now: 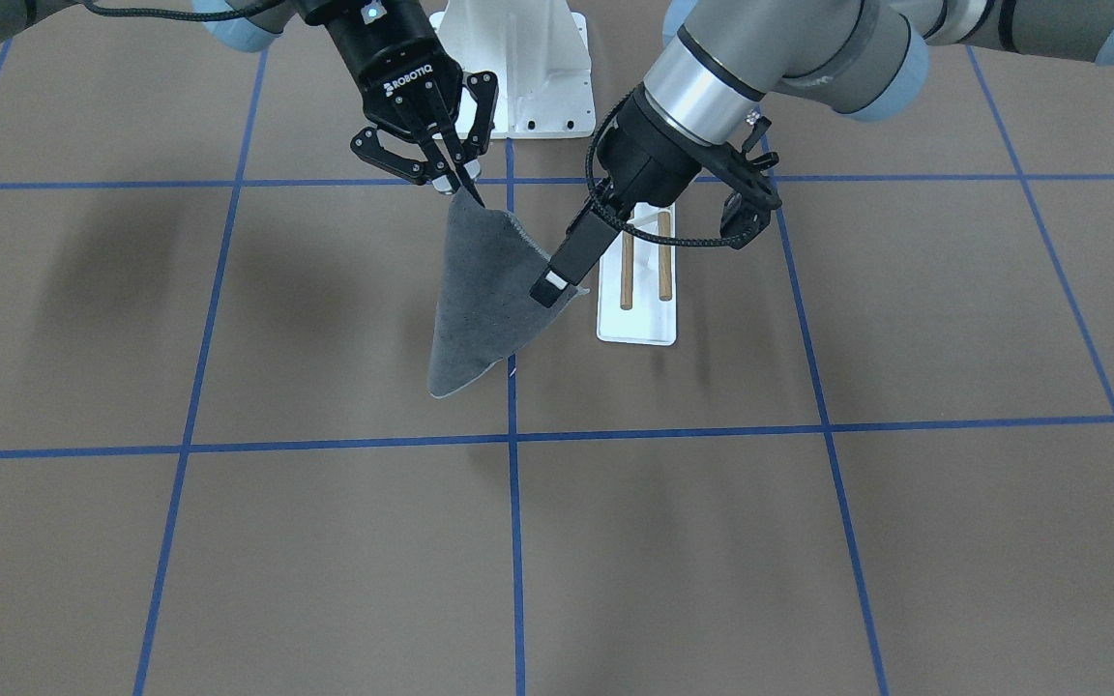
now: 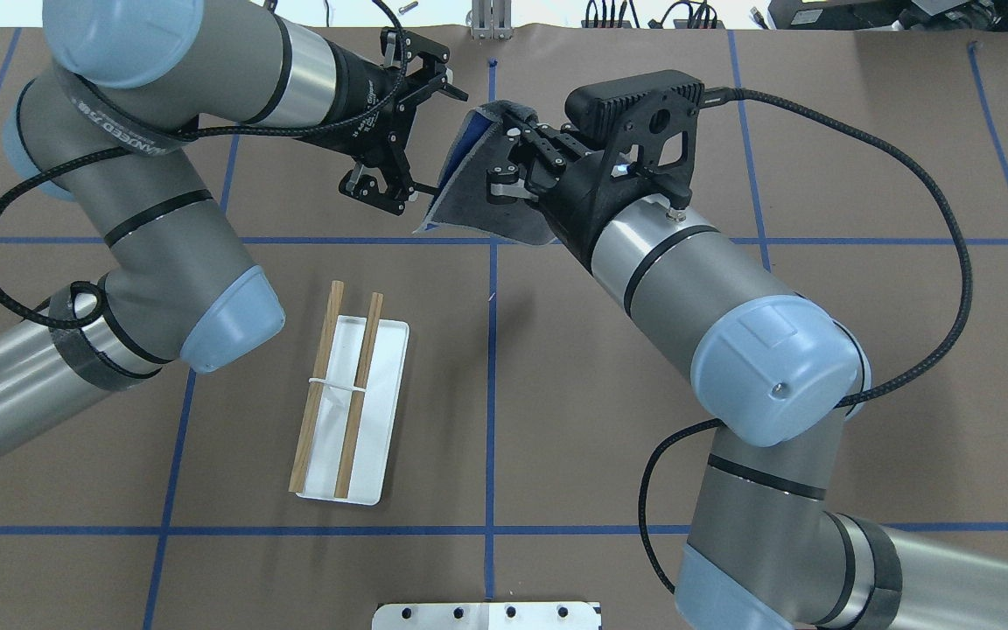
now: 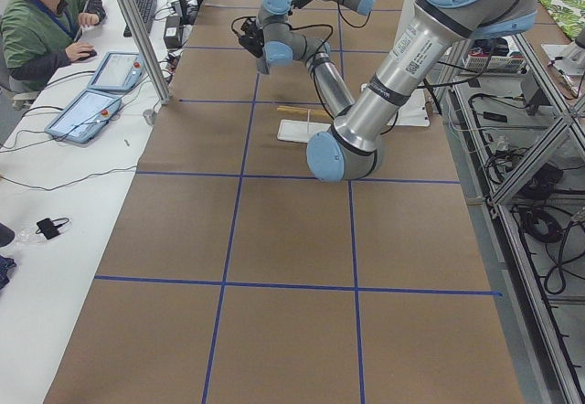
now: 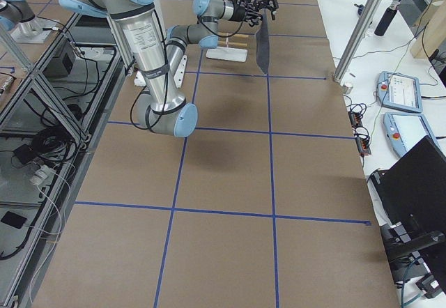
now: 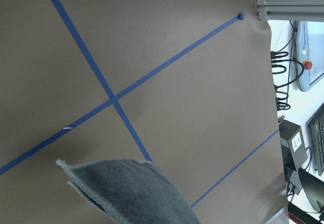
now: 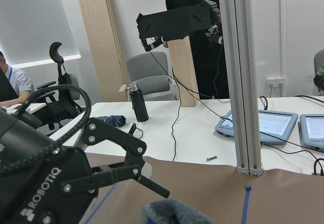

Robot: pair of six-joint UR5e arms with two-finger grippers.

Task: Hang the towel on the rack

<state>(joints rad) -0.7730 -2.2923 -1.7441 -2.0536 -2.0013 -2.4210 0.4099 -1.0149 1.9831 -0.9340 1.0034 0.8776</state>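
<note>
The dark grey towel [image 1: 484, 290] hangs in the air between both grippers, its lower tip just above the table. My right gripper [image 1: 458, 188] is shut on its top corner. My left gripper [image 1: 553, 287] is open at its side corner, right beside the rack. The rack [image 1: 644, 275], with a white base and two brown dowels, stands bare on the table; it also shows in the overhead view [image 2: 346, 402]. In that view the towel [image 2: 469, 171] sits between my left gripper [image 2: 428, 186] and my right gripper [image 2: 491, 166]. The towel's edge shows in the left wrist view [image 5: 131, 193].
A large white bolted pedestal [image 1: 518, 68] stands at the robot's side of the table. Blue tape lines [image 1: 513, 440] cross the brown table. An aluminium post [image 6: 243, 82] and operator desks with tablets [image 6: 266, 125] lie past the far edge.
</note>
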